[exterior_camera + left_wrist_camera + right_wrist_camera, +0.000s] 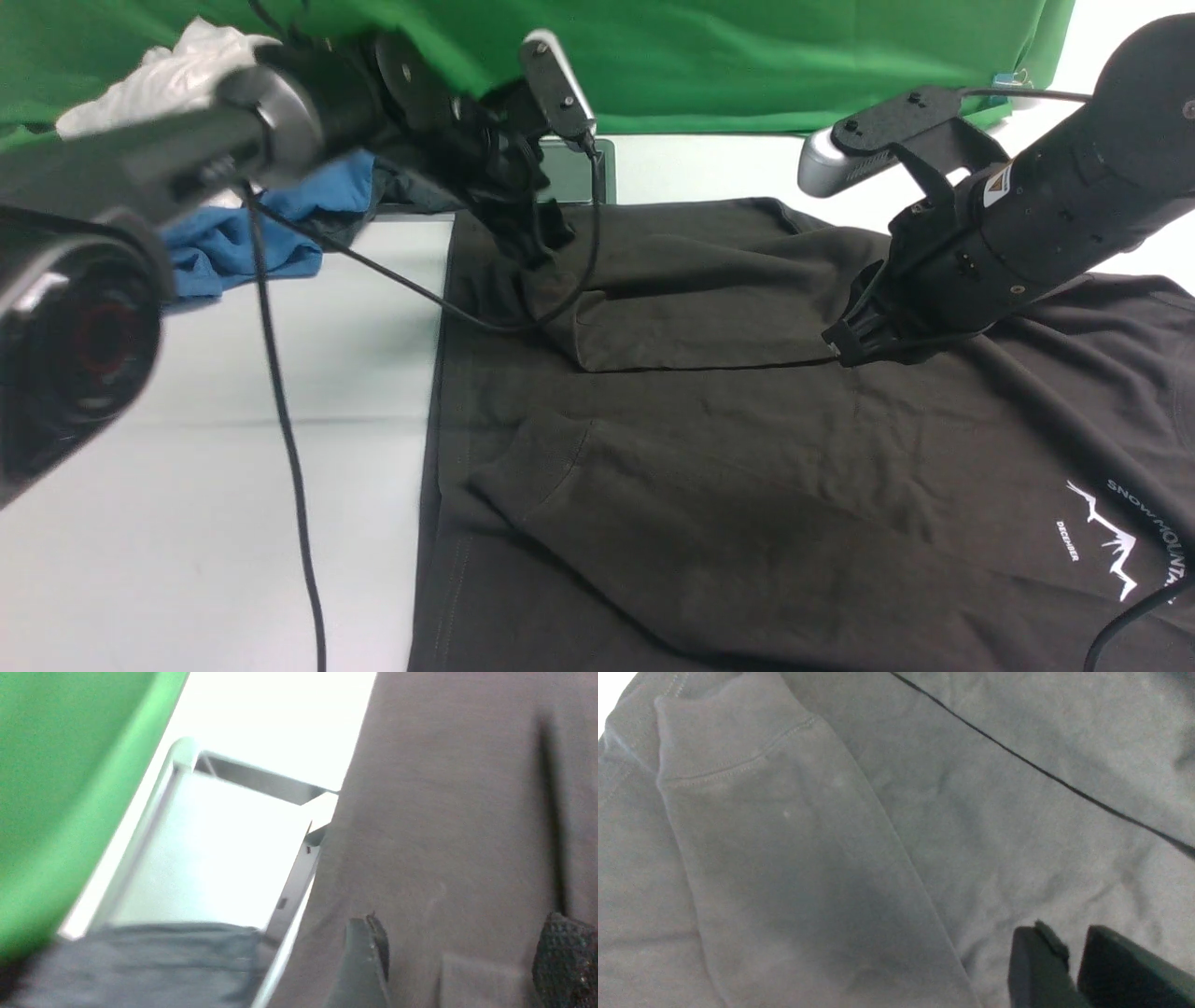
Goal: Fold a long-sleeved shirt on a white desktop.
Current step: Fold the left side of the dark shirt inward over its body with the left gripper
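- Left end effector (465, 961): fingers spread wide with nothing between them, hanging just over the far left corner of the shirt (709, 467).
- Right end effector (851, 347): jaws pressed nearly together at the end of a folded-over flap's edge. Creases run toward them, but they hover above the shirt, holding nothing.
- Beneath both, the shirt lies spread on the desk (233, 420). One sleeve (752, 826), cuff included, lies across the body, on the robot's side of the right end effector and toward the left arm. The chest logo (1116, 546) sits nearer the robot again.
- Step in hand, as I judge it: the left end effector is moving in to grasp the shirt's far left corner. Next, both need a fresh hold for the next fold.
- Just beyond the left end effector are a silver-rimmed panel (210, 858) and a small dark grey garment (163, 956). A blue garment (243, 243) lies farther out, with the green backdrop (747, 56) behind everything.
- Count: two end effectors, one shirt, one dark grey garment, one blue garment, one panel.
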Controlling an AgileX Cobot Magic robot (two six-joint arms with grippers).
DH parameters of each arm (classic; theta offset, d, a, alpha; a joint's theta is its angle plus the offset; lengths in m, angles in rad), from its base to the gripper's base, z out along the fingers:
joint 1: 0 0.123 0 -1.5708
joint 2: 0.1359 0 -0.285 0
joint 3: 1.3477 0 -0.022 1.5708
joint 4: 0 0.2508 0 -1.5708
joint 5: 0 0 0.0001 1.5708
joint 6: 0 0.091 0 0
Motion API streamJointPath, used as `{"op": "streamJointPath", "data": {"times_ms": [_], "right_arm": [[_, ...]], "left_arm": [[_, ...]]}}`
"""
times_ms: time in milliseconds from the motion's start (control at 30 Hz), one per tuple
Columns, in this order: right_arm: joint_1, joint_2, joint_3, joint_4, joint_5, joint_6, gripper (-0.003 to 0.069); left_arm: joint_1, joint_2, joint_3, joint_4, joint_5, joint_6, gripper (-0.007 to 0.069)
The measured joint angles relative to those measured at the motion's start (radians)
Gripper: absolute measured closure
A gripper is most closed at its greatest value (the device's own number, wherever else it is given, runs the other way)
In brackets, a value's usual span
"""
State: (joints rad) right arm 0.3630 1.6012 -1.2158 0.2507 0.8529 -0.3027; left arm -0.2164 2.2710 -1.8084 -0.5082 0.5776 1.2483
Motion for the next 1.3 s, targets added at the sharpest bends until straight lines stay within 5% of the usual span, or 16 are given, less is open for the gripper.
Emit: {"op": "streamJointPath", "data": {"times_ms": [167,400,700,1100,1300], "right_arm": [[0.0,0.0,0.0,0.009,0.0,0.0,0.0492],[0.0,0.0,0.0,0.025,0.001,0.0,0.0492],[0.0,0.0,0.0,0.05,0.017,0.0,0.0485],[0.0,0.0,0.045,0.057,0.005,-0.005,0.048],[0.0,0.0,0.111,0.059,-0.015,-0.011,0.0478]], "left_arm": [[0.006,0.031,0.0,-0.14,0.01,-0.049,0.0168],[0.011,0.028,0.0,-0.066,0.061,-0.11,0.0241],[0.046,0.012,0.0,0.006,0.258,-0.142,0.0592],[0.055,-0.125,0.001,0.044,0.518,-0.057,0.0606],[0.056,-0.123,0.047,-0.062,0.437,-0.075,0.0596]]}}
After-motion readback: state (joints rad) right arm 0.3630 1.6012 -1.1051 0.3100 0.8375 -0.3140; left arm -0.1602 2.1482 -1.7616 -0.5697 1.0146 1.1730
